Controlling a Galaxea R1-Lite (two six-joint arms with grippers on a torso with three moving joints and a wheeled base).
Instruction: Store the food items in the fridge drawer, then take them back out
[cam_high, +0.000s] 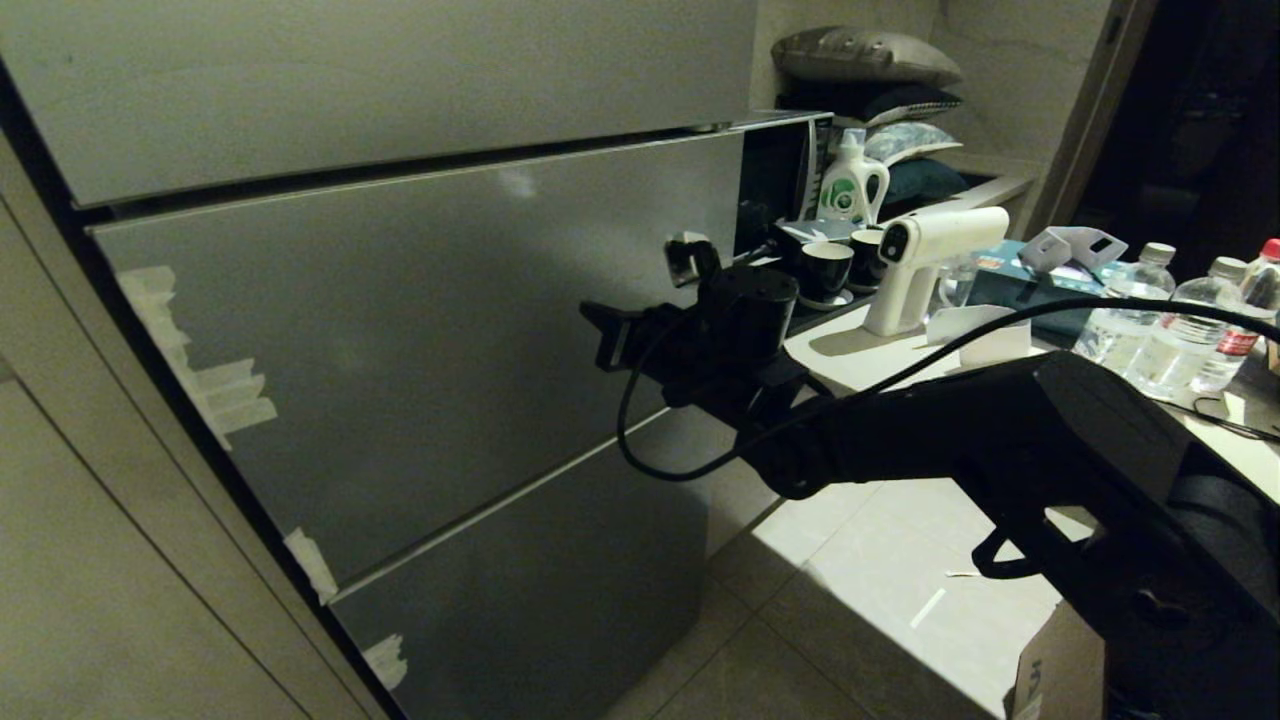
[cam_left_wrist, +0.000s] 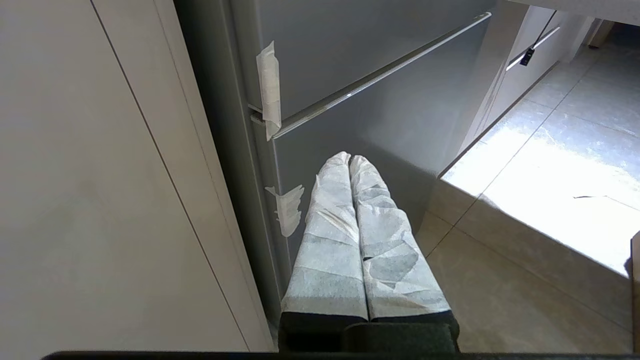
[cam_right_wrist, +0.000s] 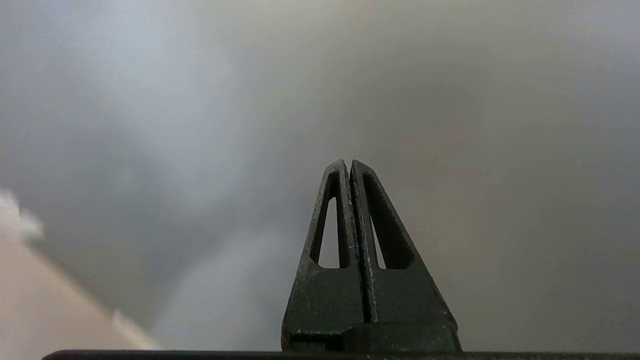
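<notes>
The fridge (cam_high: 420, 330) stood shut at the time of inspection, its grey steel fronts (cam_left_wrist: 380, 55) closed one above another, and it serves here as the reference for all positions. The right gripper (cam_high: 600, 335) was raised level in front of the fridge's middle front panel, its tip just off the steel surface; contact could not be confirmed. Its two dark fingers (cam_right_wrist: 345, 210) lay pressed together along their length, closed with nothing between them, and pointed at a plain grey surface (the wrist view showed only that surface, blurred). The black right arm (cam_high: 1000, 430) reached in from the side away from the fridge, a black cable (cam_high: 660, 400) looping beneath the wrist. The left gripper (cam_left_wrist: 350, 159) hung low before the fridge's lowest front, near its hinge-side edge, with its white-wrapped fingers (cam_left_wrist: 330, 240) closed against each other and empty. Whitish tape scraps (cam_high: 225, 390) clung to the fridge's edge beside the pale wall panel (cam_left_wrist: 100, 200). The fridge drawer and the food items could not be seen in any view; with all fronts closed, their whereabouts could not be established. Beyond the fridge's far side stood a counter (cam_high: 870, 360) carrying a white spray gun (cam_high: 925, 265), dark cups (cam_high: 825, 270), a detergent bottle (cam_high: 852, 185) and clear water bottles (cam_high: 1180, 320). Pale floor tiles (cam_high: 860, 580) lay at the fridge's foot.
</notes>
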